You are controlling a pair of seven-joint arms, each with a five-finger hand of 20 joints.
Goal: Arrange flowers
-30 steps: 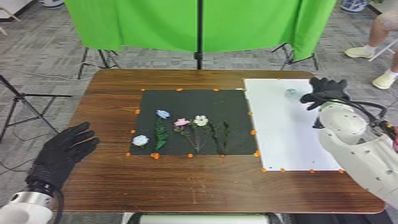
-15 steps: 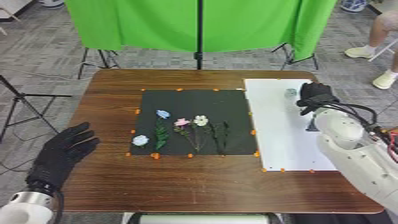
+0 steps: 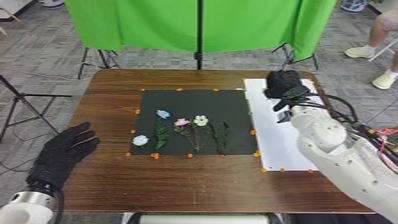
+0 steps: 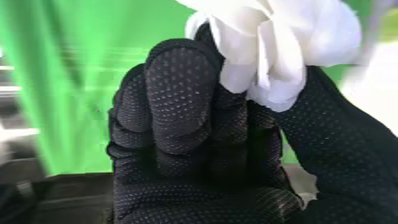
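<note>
Item, one large white blossom, petals loose and full, pinched between the thumb and fingers of my right hand, which I have over the far part of the white sheet. Beside that sheet, a black mat bearing, from left: a pale blue bloom near the close edge; a blue flower on a leafy green stem; one pink flower; one small white flower; thin green sprigs. Orange bits edge the mat. At the table's left, my left hand, fingers relaxed and spread.
</note>
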